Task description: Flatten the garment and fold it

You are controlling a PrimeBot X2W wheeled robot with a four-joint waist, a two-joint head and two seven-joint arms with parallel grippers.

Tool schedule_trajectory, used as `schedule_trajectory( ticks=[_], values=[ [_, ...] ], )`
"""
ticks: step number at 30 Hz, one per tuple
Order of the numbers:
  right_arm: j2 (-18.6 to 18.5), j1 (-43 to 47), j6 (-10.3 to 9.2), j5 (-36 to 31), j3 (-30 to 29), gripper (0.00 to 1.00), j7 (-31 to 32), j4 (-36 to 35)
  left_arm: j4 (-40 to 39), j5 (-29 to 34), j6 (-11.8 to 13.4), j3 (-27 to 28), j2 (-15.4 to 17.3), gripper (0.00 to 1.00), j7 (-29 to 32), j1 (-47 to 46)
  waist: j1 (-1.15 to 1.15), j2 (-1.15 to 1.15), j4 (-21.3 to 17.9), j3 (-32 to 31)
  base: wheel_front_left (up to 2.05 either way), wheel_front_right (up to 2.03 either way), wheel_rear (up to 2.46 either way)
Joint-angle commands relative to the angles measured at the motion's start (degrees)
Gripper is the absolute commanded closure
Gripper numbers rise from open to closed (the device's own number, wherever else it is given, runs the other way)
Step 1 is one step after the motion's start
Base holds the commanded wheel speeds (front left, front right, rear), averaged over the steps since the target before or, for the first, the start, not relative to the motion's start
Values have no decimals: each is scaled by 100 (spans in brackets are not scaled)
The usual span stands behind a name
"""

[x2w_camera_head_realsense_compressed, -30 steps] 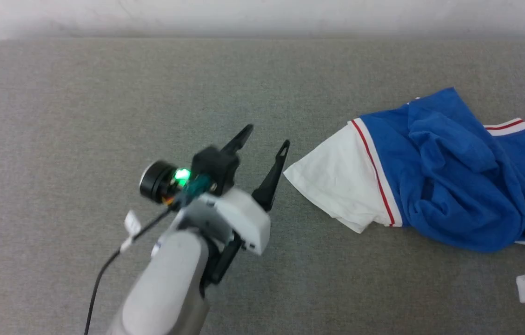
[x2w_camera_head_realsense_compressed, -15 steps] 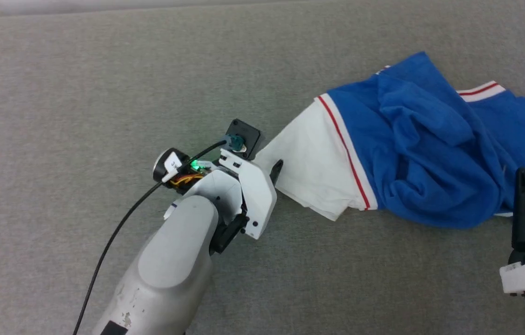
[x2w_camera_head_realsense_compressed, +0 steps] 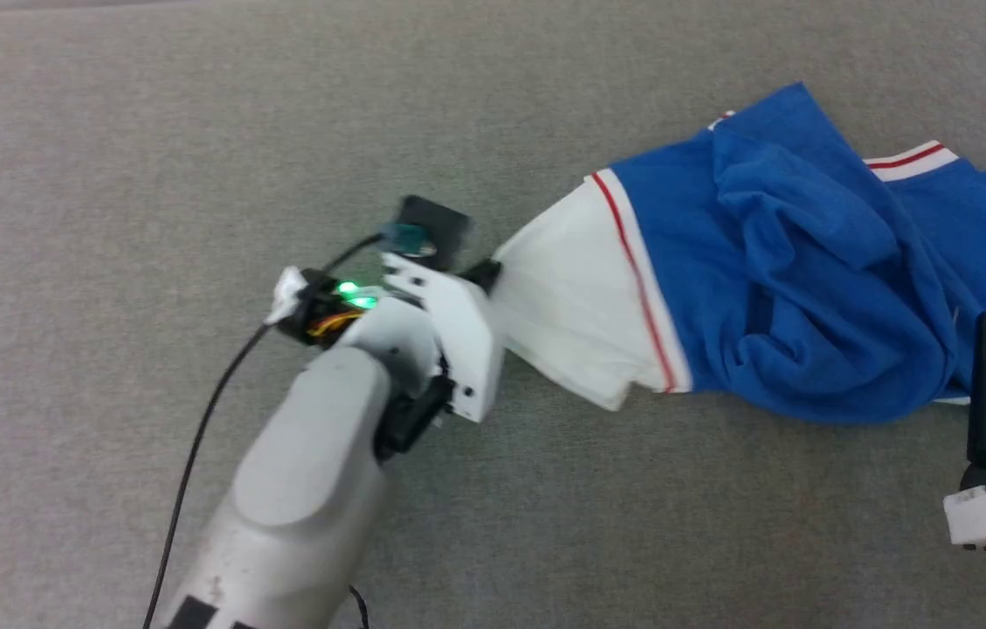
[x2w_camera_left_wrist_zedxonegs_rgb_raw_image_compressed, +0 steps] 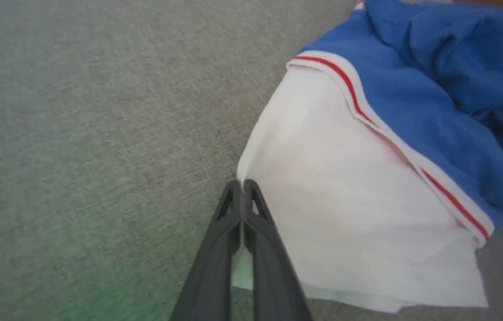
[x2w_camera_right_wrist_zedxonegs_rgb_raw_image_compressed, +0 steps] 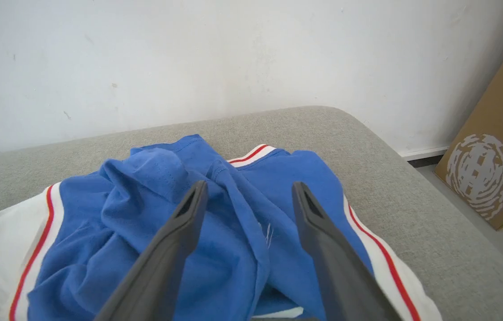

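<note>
The left gripper [x2w_camera_left_wrist_zedxonegs_rgb_raw_image_compressed: 243,183] has closed since a second ago, and its long dark fingers now pinch the white sleeve corner of the crumpled royal-blue jersey T-shirt [x2w_camera_head_realsense_compressed: 807,262]. The shirt spreads rightward from it across the grey fabric cushion [x2w_camera_head_realsense_compressed: 108,175]. The right gripper [x2w_camera_right_wrist_zedxonegs_rgb_raw_image_compressed: 249,189], fingers apart, hovers over the shirt's blue body.

blue garment [x2w_camera_head_realsense_compressed: 807,288], white sleeve [x2w_camera_head_realsense_compressed: 571,323], red stripe

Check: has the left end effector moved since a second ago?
Yes: left end effector crossed the gap rightward to the white sleeve of the garment, now pinching its edge.
</note>
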Motion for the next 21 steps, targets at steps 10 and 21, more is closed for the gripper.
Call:
schedule_trajectory(
  ticks=[10, 21],
  values=[
    [15, 37, -11, -12, -97, 0, 76, -63, -1600, -557, 686, 1388, 1088, 100, -110, 1041, -1, -1, 543, -402, 0, 0, 0],
    [15, 56, -11, -56, -169, 0, 210, -36, -2425, -1144, 1022, 2018, 522, 0, -1481, 2343, -1, -1, 744, -424, 0, 0, 0]
  ],
)
